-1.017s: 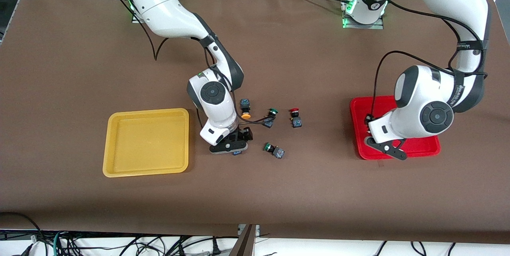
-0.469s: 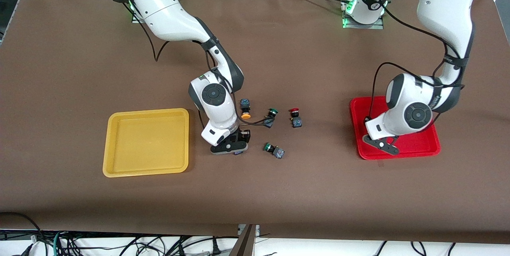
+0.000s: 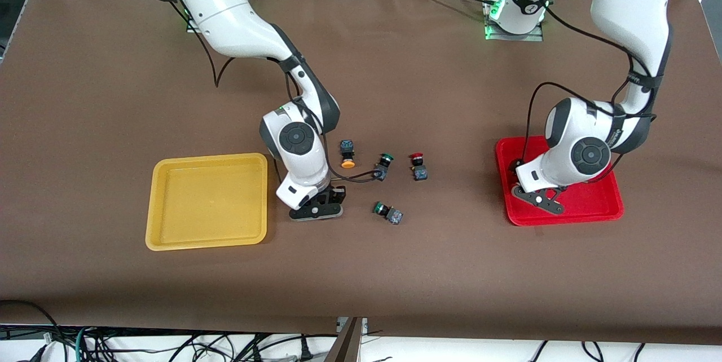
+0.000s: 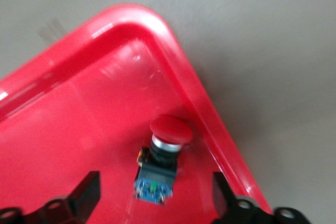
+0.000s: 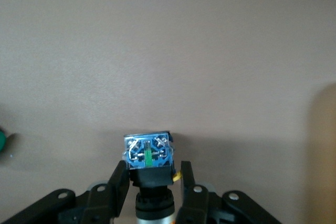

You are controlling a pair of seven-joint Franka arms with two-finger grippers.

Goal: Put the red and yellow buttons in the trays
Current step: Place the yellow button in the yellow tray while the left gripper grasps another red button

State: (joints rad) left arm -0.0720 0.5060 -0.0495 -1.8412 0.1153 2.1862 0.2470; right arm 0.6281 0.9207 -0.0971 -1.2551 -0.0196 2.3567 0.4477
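Gripping, front view: right gripper (image 3: 316,208) over the table (image 3: 113,97), beside yellow tray (image 3: 207,201); orange-capped button (image 3: 347,153) and red-capped button (image 3: 418,166) lie mid-table.
Left wrist view: left gripper (image 4: 157,203) spread wide, released, above red button (image 4: 160,162) lying in red tray (image 4: 79,108) near its corner.
Right wrist view: fingers (image 5: 118,184) clamp held button (image 5: 148,158), blue-grey block body facing out.

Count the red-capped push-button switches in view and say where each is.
2. One red-capped push-button switch lies in the red plastic tray under the open left gripper; the other lies on the brown table beside a green-capped switch.
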